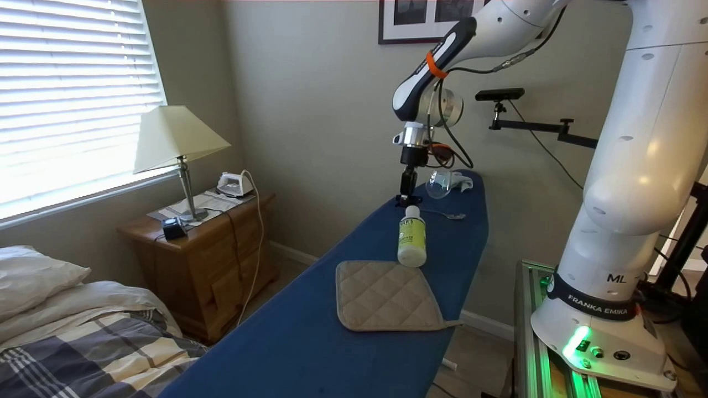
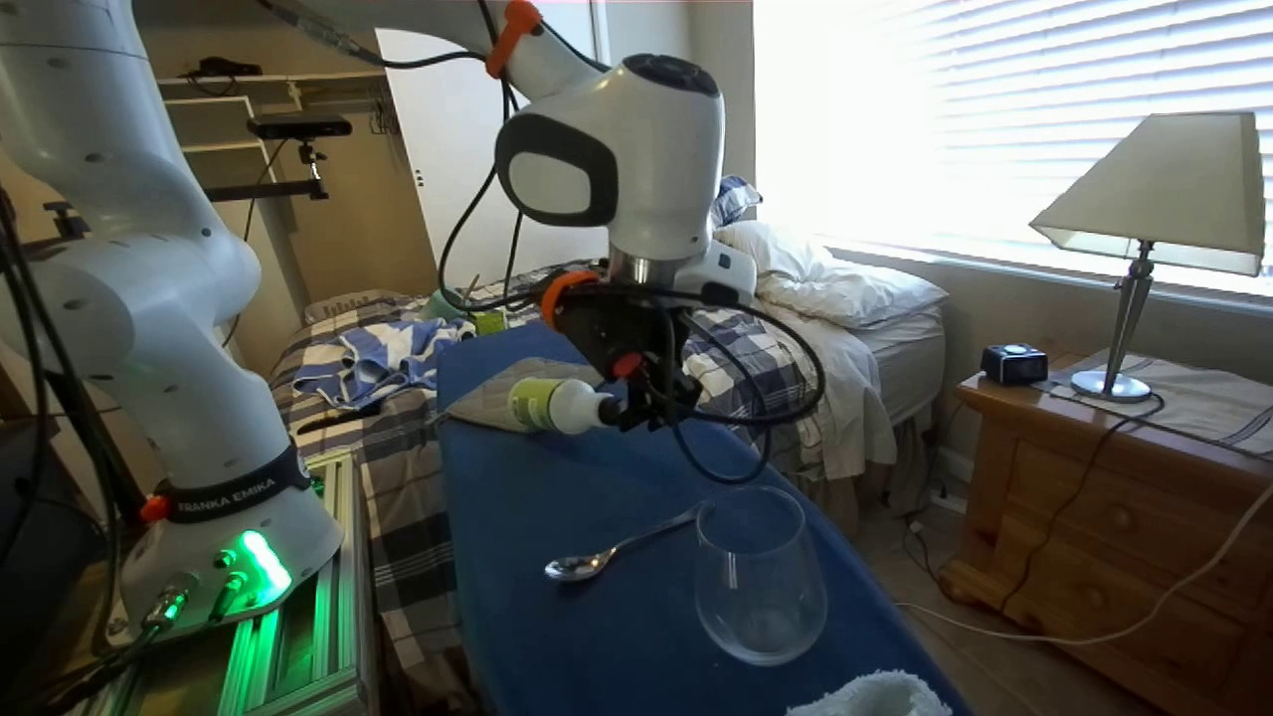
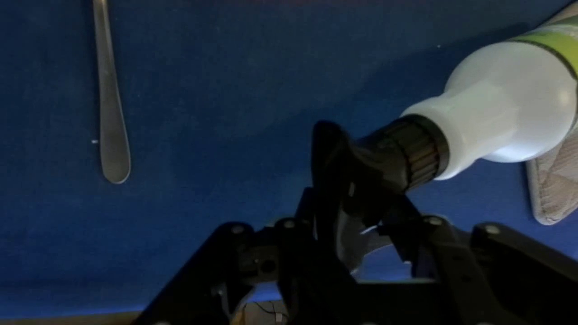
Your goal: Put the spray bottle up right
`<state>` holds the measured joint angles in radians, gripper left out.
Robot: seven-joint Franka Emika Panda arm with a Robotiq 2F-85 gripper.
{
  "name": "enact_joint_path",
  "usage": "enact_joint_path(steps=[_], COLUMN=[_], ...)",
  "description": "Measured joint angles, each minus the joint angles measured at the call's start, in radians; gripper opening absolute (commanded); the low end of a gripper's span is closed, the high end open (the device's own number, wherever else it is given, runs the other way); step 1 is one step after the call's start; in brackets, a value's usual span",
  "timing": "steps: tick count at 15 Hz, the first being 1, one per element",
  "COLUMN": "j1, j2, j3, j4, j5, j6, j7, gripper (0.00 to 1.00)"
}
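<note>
White and yellow-green spray bottle (image 3: pixel 496 104), aslant out from the hand (image 3: pixel 356 203), dark sprayer top (image 3: pixel 413 151) in its grip

1. In the wrist view, the right edge cuts off the spray bottle (image 3: pixel 510 104) and the pad (image 3: pixel 556 180).
2. There, the top edge cuts the spoon (image 3: pixel 114 135) before its bowl.
3. There too, the dark gripper (image 3: pixel 354 203) hides part of the sprayer (image 3: pixel 388 160).
4. In an exterior view, fine print on the label (image 1: pixel 412 232) is too small to read.
5. In an exterior view, the bottom edge crops the white cloth (image 2: pixel 880 696).
</note>
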<state>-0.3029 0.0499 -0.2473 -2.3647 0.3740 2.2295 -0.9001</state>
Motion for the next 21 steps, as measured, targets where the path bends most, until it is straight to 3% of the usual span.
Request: enact_joint_path(steps=[21], j1=[0.1], j2=[-0.195], j3=[0.048], j4=[0.085], j5=[-0.374], j6=[0.014], j7=[0.187], gripper=[0.16])
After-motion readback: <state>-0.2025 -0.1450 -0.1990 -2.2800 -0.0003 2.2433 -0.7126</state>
